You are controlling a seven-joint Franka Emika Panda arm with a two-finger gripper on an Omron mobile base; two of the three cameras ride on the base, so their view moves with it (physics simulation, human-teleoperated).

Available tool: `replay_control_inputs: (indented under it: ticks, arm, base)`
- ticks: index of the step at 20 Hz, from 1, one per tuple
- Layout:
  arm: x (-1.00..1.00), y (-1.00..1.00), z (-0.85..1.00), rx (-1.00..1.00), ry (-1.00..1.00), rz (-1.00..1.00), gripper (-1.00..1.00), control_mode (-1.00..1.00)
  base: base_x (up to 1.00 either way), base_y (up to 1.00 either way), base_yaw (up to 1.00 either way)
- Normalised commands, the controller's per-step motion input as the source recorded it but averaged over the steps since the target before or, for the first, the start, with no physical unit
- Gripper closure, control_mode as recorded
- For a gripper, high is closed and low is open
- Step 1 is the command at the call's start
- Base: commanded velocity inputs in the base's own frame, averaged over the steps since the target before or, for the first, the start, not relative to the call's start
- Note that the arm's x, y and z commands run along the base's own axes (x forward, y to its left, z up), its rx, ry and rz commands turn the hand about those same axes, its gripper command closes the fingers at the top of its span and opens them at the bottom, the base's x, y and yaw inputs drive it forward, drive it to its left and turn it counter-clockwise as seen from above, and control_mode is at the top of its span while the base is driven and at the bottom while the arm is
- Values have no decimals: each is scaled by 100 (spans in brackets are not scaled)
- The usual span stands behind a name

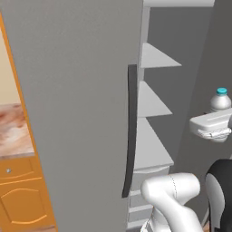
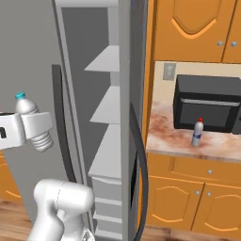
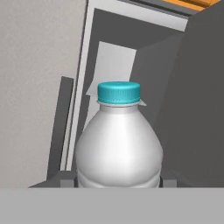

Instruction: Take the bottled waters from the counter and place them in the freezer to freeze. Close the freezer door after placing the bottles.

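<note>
My gripper (image 3: 118, 180) is shut on the light-blue-capped bottled water (image 3: 118, 144), held upright in front of the open freezer (image 3: 113, 65). From the left base this bottle (image 1: 220, 100) rises above the gripper (image 1: 219, 113), right of the white shelves (image 1: 154, 104). From the right base the bottle (image 2: 26, 106) and gripper (image 2: 28, 118) are left of the freezer (image 2: 106, 108). The freezer door (image 2: 136, 70) stands swung open on the right, its dark inner side (image 1: 213, 50) behind the bottle. The red-capped bottled water (image 2: 197, 133) stands on the counter (image 2: 174, 141).
The neighbouring grey door (image 1: 72, 113) with a dark bar handle (image 1: 131, 131) is closed left of the freezer. A black microwave (image 2: 207, 103) sits on the counter behind the red-capped bottle. Orange cabinets (image 2: 188, 202) run below, and drawers (image 2: 108, 197) fill the freezer's bottom.
</note>
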Motion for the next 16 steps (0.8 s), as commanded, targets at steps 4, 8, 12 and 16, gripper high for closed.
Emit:
replay_control_inputs:
  ticks: [4, 8, 12, 16]
  arm:
    - [0, 0, 0, 0, 0, 0, 100, 100]
    - [0, 0, 0, 0, 0, 0, 100, 100]
    - [0, 0, 0, 0, 0, 0, 100, 100]
    - [0, 0, 0, 0, 0, 0, 100, 100]
  base:
    - [33, -22, 0]
    - [47, 0, 0]
    - [53, 0, 0]
    - [42, 0, 0]
